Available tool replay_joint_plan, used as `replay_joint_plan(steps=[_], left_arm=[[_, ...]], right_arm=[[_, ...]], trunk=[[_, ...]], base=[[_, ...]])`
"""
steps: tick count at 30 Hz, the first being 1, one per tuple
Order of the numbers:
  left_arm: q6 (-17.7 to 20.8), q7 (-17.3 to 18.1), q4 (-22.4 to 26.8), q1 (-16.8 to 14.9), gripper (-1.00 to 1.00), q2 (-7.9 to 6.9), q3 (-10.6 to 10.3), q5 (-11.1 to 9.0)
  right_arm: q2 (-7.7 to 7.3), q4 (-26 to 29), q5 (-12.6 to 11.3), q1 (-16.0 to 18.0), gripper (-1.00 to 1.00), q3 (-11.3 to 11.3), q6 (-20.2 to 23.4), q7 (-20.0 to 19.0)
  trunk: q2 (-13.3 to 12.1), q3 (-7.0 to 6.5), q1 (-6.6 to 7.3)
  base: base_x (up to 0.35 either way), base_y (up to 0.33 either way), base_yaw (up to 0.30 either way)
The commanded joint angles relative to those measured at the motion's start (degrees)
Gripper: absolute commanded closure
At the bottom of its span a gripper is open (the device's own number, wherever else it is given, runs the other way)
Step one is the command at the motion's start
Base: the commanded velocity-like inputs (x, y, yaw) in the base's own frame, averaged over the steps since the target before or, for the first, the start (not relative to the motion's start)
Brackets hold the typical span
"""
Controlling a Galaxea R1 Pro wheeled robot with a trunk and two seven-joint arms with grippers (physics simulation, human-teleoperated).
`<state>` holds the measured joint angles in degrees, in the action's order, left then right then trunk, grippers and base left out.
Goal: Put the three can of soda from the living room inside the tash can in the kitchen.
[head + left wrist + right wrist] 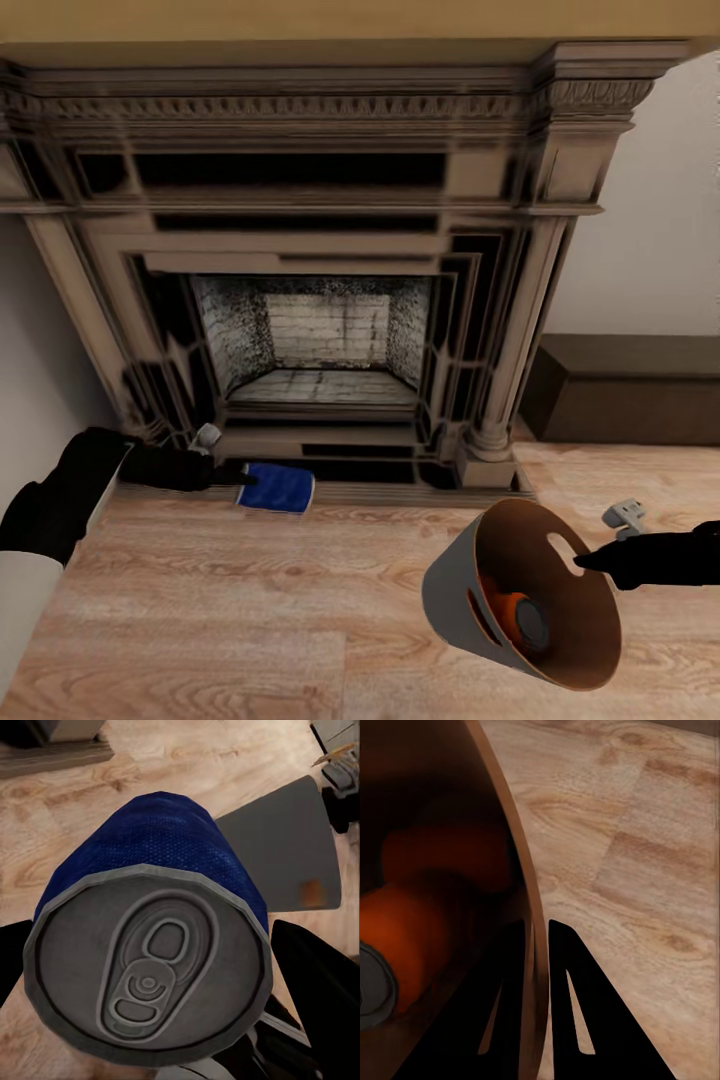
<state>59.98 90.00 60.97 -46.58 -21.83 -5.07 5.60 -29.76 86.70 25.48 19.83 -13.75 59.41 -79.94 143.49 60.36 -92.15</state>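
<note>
1. Your left claw [232, 474] pinches the dark blue can [277, 488], which lies on its side low over the wood floor [250, 600] by the fireplace [320, 340]. A loose grip could let it roll.
2. Your right claw [583, 560] is pressed on the rim of the tilted trash can [455, 590]. Orange cans [427, 915] sit inside; more tilt may spill them.
3. Can and bin are well apart; a hurried swing risks missing the mouth.

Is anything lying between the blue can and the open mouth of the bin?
Nothing visible. The left end effector holds the blue can by the fireplace; bare wood floor separates it from the bin, held tilted by the right end effector.
</note>
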Motion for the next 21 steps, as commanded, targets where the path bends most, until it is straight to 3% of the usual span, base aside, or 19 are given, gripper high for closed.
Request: replay_joint_plan(steps=[1, 2, 7, 18, 21], left_arm=[[0.0, 0.0, 0.4, 0.0, 1.00, 0.04, 0.0, 0.1], [0.0, 0.0, 1.2, 0.0, 1.00, 0.13, -0.1, 0.0], [-1.6, -1.6, 2.8, 1.6, 1.00, 1.79, -1.7, 1.3], [-1.8, -5.1, 5.1, 5.1, 1.00, 5.40, -5.3, 1.3], [-1.5, -6.1, 4.7, 5.4, 1.00, 6.38, -5.1, 1.0]], right_arm=[[0.28, -0.2, -0.7, 0.1, 1.00, 0.1, 0.6, 0.0], [1.20, -0.6, -0.7, 0.2, 1.00, 0.3, 0.6, 0.7], [2.79, -2.2, 1.5, 1.7, 1.00, 1.8, -1.1, 3.6], [6.32, -2.2, 5.8, 3.0, 1.00, 5.3, -5.5, 10.0], [7.28, -1.9, 6.6, 2.6, 1.00, 5.8, -6.3, 11.0]], trunk=[[0.0, -0.23, 0.03], [0.0, -0.45, 0.05], [0.0, -0.44, 0.05], [0.0, -0.44, 0.05], [0.0, -0.44, 0.05]], base=[[0.000, 0.000, 0.000], [0.000, 0.000, 0.000], [0.000, 0.000, 0.000], [0.000, 0.000, 0.000], [0.000, 0.000, 0.000]])
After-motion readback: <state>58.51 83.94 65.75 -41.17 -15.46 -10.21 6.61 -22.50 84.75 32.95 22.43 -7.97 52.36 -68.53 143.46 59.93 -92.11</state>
